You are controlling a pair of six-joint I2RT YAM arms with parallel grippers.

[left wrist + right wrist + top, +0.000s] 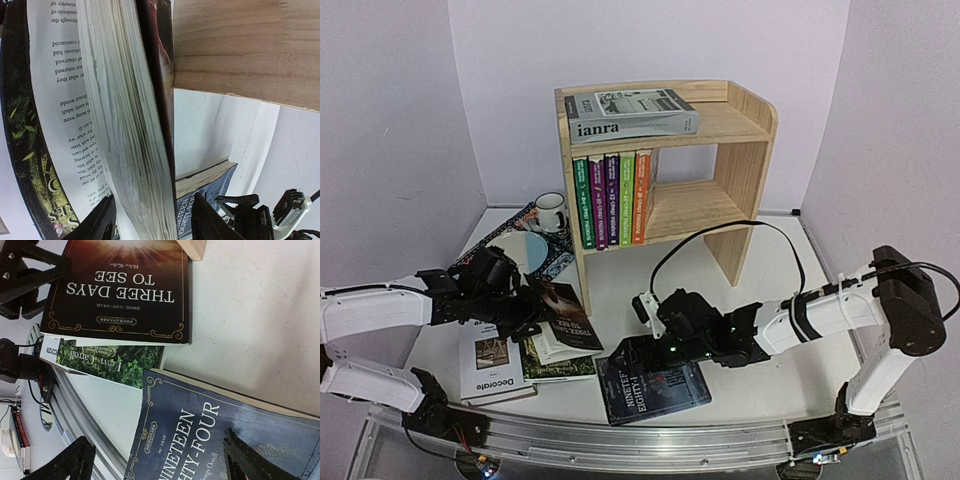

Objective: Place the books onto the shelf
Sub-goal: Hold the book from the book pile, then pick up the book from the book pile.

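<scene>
Left gripper [151,221] clamps Three Days book [568,316], tipped up on edge near shelf [740,170], cover facing right. Right gripper [160,460] wide open over Nineteen Eighty-Four book [655,388], flat on bench [765,290], long axis left-right.

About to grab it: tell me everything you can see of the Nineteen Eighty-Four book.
The Nineteen Eighty-Four book is a dark blue-grey paperback with cream lettering, an ornate border and pale page edges. It lies flat on the table, cover up, near the front edge. The open right hand is over it; contact unclear.
</scene>
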